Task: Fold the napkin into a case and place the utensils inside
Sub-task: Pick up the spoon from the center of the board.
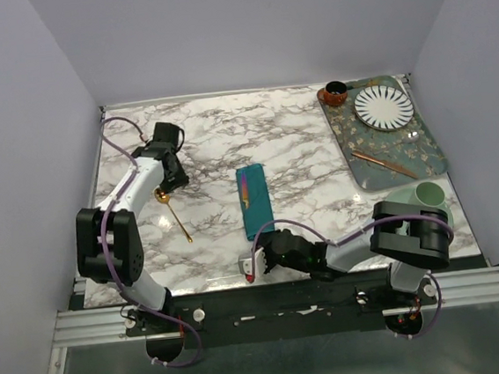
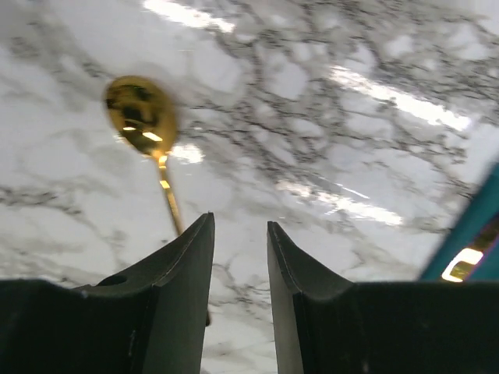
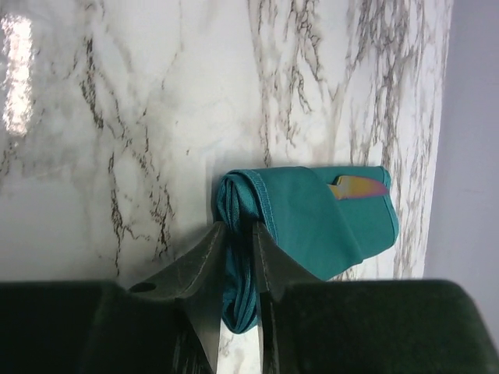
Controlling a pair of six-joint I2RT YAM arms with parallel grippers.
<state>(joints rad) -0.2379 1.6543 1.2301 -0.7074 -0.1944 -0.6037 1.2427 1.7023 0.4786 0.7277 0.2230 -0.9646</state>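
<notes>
A white marble bench (image 1: pixel 316 145) seen from above, with two robot arms mounted at its near edge. In the middle lies the case (image 1: pixel 254 202), a narrow teal cloth rectangle, its long side running from near to far. The purple-rainbow utensil (image 3: pixel 357 187) is tucked into it, and a long coloured part shows from a fold near the middle.

The right hand (image 3: pixel 240 227) lies low at the near end of the case. Its fingers are nearly together, and they appear to pinch a rolled edge of the cloth between them, though the fold hides the contact.

The gold spoon (image 1: pixel 174 215) lies bare on the bench, left of the case and well apart from it, with its round bowl at the far end. The left hand (image 2: pixel 239 224) hovers just beside the spoon with its fingers slightly parted and nothing between them.

At the far right a patterned tray (image 1: pixel 405 150) carries a striped plate (image 1: pixel 382 106), a brown cup (image 1: pixel 335 94) and copper-pink sticks (image 1: pixel 385 163).
</notes>
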